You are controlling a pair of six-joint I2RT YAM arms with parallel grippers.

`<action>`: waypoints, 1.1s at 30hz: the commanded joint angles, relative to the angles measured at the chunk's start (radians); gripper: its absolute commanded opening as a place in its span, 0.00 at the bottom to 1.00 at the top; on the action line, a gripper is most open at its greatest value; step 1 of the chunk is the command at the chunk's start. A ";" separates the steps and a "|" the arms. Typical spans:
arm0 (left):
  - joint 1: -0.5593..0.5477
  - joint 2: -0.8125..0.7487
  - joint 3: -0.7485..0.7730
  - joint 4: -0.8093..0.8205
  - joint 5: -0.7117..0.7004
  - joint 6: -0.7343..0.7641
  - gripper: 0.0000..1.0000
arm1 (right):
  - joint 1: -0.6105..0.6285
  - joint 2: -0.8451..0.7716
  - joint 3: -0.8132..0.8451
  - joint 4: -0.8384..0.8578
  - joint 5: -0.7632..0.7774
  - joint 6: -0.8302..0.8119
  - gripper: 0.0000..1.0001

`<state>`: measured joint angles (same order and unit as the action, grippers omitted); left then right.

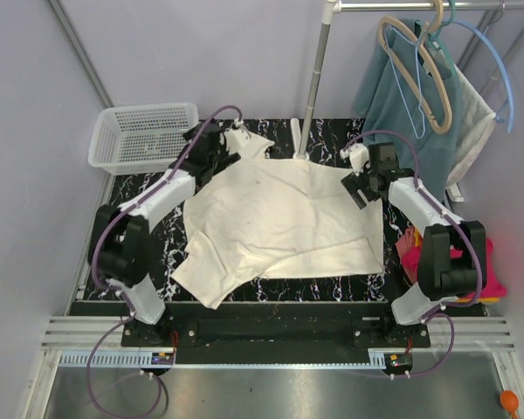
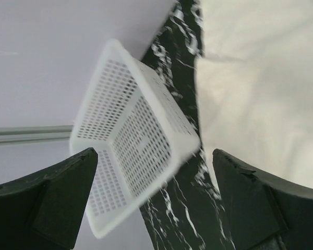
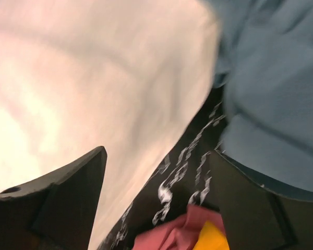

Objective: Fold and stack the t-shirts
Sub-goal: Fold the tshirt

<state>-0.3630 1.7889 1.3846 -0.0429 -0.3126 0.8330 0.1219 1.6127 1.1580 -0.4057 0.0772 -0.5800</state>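
A large cream t-shirt (image 1: 279, 218) lies spread on the black marbled table (image 1: 140, 188), its near left part folded and rumpled. My left gripper (image 1: 223, 144) hovers open at the shirt's far left corner; in its wrist view nothing is between the fingers (image 2: 57, 198), with cream cloth (image 2: 261, 94) to the right. My right gripper (image 1: 360, 185) is open over the shirt's far right edge, and its wrist view is blurred, showing cream cloth (image 3: 94, 78) and bare table between the jaws. Crumpled pink and orange t-shirts (image 1: 493, 279) lie at the table's right edge, partly behind the right arm.
A white mesh basket (image 1: 144, 135) stands at the far left corner of the table. A metal rack pole (image 1: 314, 78) rises behind the shirt. A teal garment (image 1: 410, 113) on hangers hangs at the far right, close to the right gripper.
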 commanded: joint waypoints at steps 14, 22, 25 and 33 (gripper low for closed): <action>-0.030 -0.549 -0.481 -0.410 0.241 -0.031 0.99 | 0.007 -0.109 -0.201 -0.309 -0.278 -0.153 0.65; -0.030 -0.579 -0.550 -0.423 0.231 -0.034 0.99 | 0.005 -0.065 -0.207 -0.312 -0.271 -0.195 0.59; -0.030 -0.583 -0.564 -0.423 0.228 -0.032 0.99 | 0.005 -0.050 -0.208 -0.312 -0.263 -0.205 0.57; -0.030 -0.589 -0.564 -0.423 0.211 -0.020 0.99 | 0.007 -0.027 -0.213 -0.309 -0.258 -0.224 0.56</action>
<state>-0.3935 1.2366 0.8154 -0.4843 -0.1078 0.8112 0.1246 1.5780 0.9478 -0.7052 -0.1684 -0.7750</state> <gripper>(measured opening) 0.988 0.558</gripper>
